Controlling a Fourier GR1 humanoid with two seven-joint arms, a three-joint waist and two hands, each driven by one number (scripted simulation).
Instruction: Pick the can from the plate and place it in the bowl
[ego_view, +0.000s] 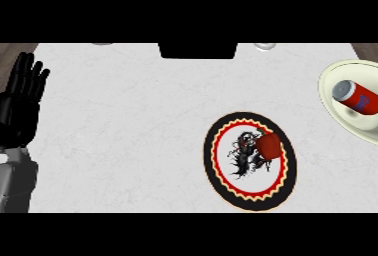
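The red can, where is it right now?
In the head view the red can lies on its side in the cream bowl at the counter's right edge, up and right of the black-rimmed plate.

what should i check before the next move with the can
1. Can located: ok, lying on its side in the cream dish at the right edge.
2. Can free of hands: ok, nothing touches it.
3. Patterned dish free: not ok, a red item sits in it.
4. Left hand out of the way: ok, open at the left edge.
5. Right hand in view: not ok.
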